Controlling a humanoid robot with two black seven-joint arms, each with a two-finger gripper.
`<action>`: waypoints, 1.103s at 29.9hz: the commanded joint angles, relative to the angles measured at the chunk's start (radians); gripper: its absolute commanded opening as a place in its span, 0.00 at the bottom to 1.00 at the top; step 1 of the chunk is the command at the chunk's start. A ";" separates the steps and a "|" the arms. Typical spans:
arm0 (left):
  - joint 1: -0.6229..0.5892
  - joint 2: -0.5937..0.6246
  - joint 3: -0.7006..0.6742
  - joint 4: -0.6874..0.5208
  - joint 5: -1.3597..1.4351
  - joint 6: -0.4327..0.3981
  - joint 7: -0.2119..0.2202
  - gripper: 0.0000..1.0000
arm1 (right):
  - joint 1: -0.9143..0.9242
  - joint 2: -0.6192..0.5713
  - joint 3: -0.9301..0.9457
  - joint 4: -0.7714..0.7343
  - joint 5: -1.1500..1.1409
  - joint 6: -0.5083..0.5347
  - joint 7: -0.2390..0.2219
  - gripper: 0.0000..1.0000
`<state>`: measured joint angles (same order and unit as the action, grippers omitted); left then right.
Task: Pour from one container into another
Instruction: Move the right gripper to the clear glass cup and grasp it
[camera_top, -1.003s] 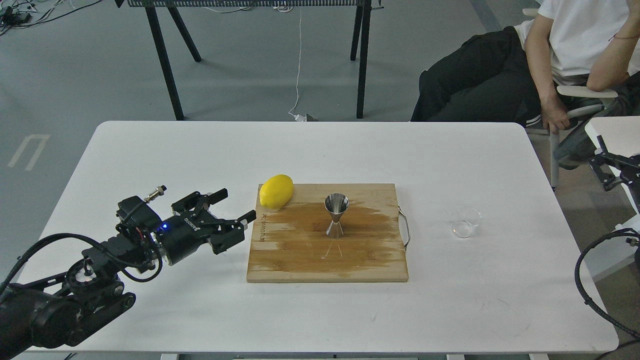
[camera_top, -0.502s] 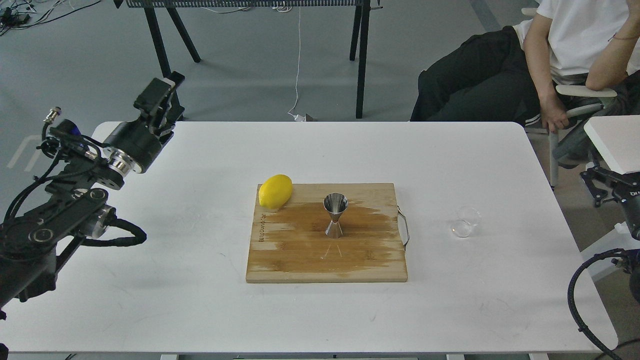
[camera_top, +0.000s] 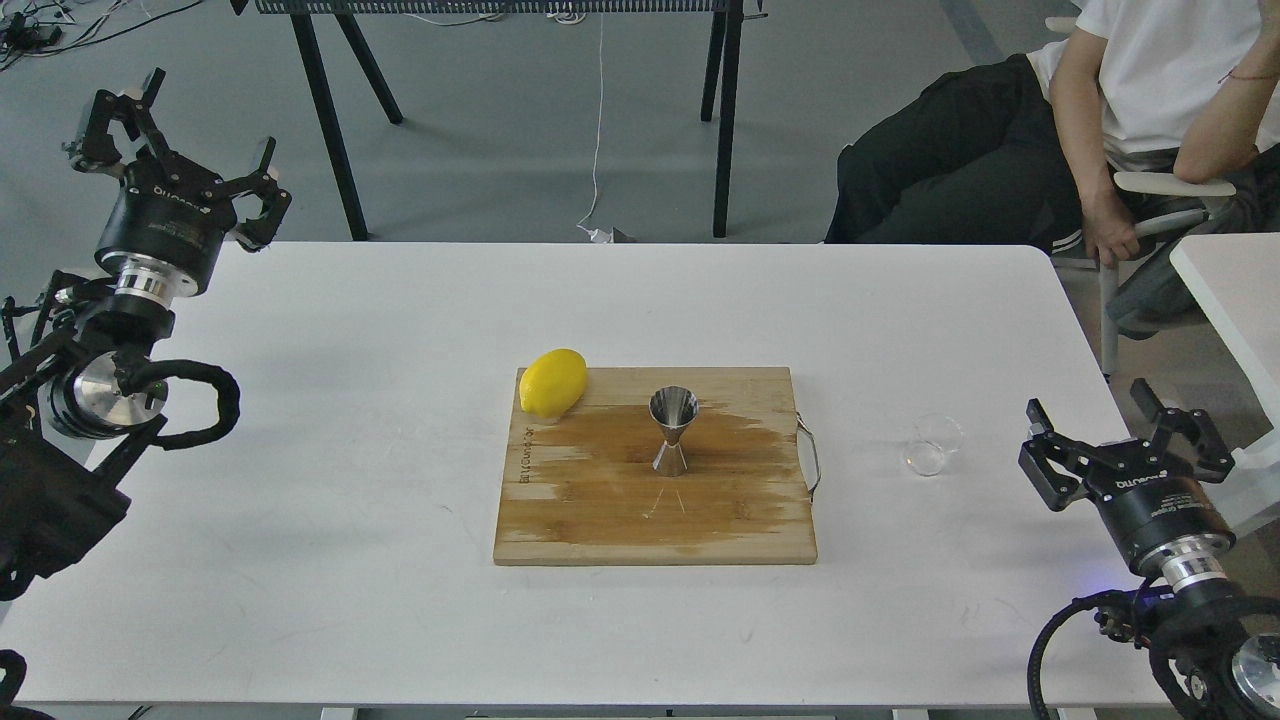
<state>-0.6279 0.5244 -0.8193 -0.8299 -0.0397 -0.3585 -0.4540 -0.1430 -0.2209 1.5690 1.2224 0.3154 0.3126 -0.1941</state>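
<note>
A single head view, high and angled forward-down over the white table (camera_top: 400, 600), moderately near.

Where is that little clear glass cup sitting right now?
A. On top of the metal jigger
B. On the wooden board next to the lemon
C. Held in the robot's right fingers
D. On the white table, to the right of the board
D: the cup stands on the bare table, right of the board, apart from the open right gripper.
</note>
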 joint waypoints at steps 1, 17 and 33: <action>-0.012 -0.006 0.000 0.000 -0.002 0.004 -0.002 1.00 | 0.016 0.035 -0.069 -0.073 -0.002 -0.026 0.007 1.00; -0.024 0.008 -0.001 -0.003 -0.002 0.009 -0.002 1.00 | 0.118 0.052 -0.164 -0.126 0.037 -0.395 -0.007 1.00; -0.022 0.008 0.000 -0.005 -0.002 0.010 -0.008 1.00 | 0.230 0.048 -0.168 -0.161 0.031 -0.469 -0.013 0.98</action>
<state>-0.6526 0.5307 -0.8192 -0.8346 -0.0415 -0.3467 -0.4584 0.0781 -0.1748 1.4022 1.0674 0.3468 -0.1646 -0.2070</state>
